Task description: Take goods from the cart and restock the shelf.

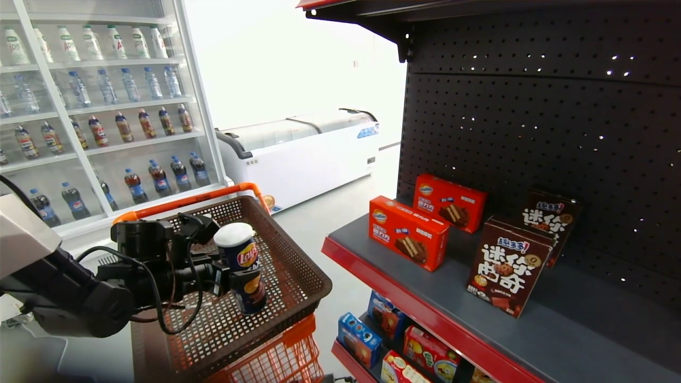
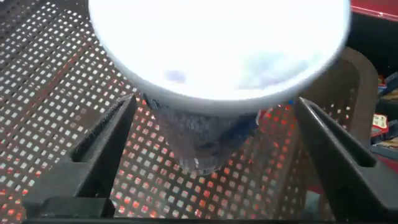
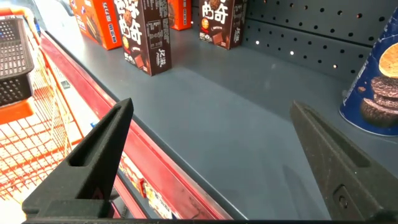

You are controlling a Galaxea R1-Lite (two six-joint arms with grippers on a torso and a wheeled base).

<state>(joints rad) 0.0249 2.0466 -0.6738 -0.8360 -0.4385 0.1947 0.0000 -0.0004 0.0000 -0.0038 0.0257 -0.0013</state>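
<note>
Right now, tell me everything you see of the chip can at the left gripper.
The chip can is a tall tube, dark blue with a red-and-yellow logo and a white lid. It is about upright inside the brown cart basket; whether its base rests there is unclear. The left gripper straddles its middle, open, mesh showing between fingers and can in the wrist view.

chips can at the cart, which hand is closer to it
Left. The left hand is around the can, over the cart. The right hand is open over the shelf, well away from the can.
</note>
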